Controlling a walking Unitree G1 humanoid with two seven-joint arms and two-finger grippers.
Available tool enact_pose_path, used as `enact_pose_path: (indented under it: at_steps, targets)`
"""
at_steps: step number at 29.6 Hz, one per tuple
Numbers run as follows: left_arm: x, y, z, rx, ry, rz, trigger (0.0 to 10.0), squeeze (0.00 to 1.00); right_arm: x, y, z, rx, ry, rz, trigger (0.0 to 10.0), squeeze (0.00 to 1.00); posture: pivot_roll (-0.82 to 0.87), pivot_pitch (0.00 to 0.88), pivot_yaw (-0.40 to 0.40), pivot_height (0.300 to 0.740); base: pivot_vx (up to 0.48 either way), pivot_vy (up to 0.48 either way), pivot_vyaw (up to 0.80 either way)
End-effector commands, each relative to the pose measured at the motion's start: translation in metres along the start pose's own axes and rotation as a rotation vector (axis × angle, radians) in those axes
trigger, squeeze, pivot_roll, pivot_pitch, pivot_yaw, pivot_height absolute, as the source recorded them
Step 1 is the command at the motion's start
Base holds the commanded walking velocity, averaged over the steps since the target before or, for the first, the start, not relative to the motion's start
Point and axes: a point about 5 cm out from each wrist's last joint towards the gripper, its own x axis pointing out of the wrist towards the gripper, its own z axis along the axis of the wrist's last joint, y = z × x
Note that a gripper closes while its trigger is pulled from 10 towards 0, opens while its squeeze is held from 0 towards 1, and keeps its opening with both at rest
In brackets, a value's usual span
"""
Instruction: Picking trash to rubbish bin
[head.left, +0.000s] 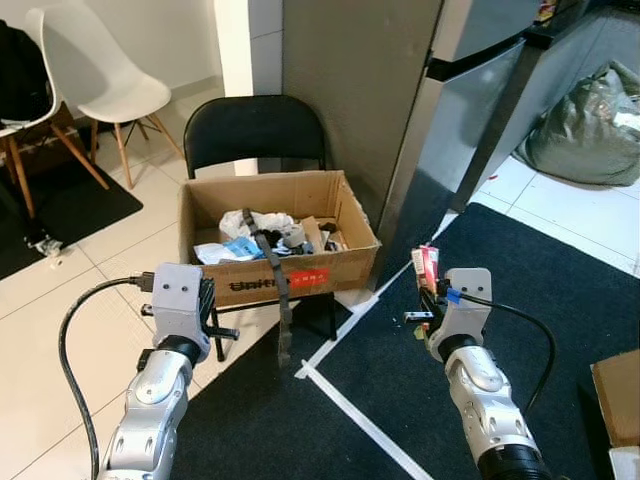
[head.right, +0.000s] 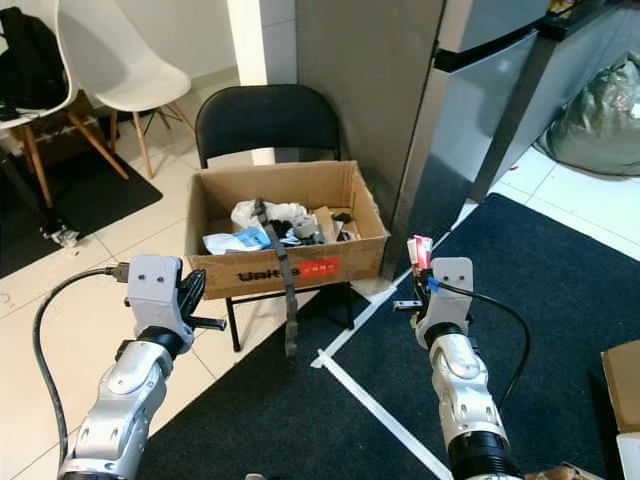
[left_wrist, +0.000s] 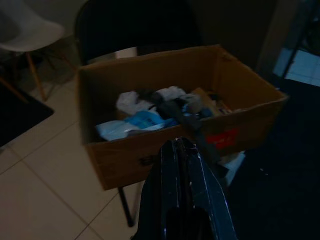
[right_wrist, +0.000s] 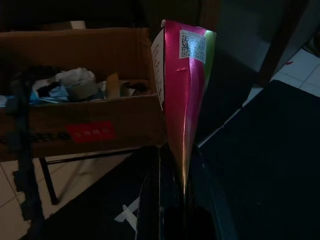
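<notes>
A brown cardboard box (head.left: 352, 205) holding several pieces of trash rests on the seat of a black folding chair (head.left: 253, 130); a dark strap (head.left: 279, 295) hangs over its front wall. My right gripper (head.left: 428, 285) is shut on a flattened pink carton (head.left: 426, 264), held upright to the right of the box and slightly nearer me. In the right wrist view the pink carton (right_wrist: 181, 85) stands between the fingers, with the box (right_wrist: 90, 47) beyond. My left gripper (head.left: 207, 305) is shut with nothing in it, in front of the box's left front corner. The left wrist view looks over its fingers (left_wrist: 182, 170) toward the box (left_wrist: 235, 75).
A grey fridge (head.left: 470, 110) stands right of the chair. A dark mat (head.left: 500, 300) with white tape (head.left: 355, 415) along its edge covers the floor on the right. A stuffed green bag (head.left: 590, 125) lies far right, a white chair (head.left: 95, 75) far left, a cardboard piece (head.left: 618, 395) at the right edge.
</notes>
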Motion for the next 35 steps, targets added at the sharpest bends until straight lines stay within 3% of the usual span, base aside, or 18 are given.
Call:
enact_pose_path:
  at_steps: [1,35]
  targets:
    - [-0.001,-0.002,0.0001,0.002,-0.004,-0.007,10.0,0.0,-0.0019,0.0002,-0.0052,0.006,0.016,-0.001,10.0,0.0,0.05,0.112,-0.012,0.74,0.334,0.0,0.0]
    - [0.0018,0.0,0.0052,0.009,-0.022,-0.008,10.0,0.0,-0.0018,0.0048,-0.0047,0.031,0.006,0.016,10.0,0.0,0.06,0.132,0.002,0.74,0.342,0.0,0.0]
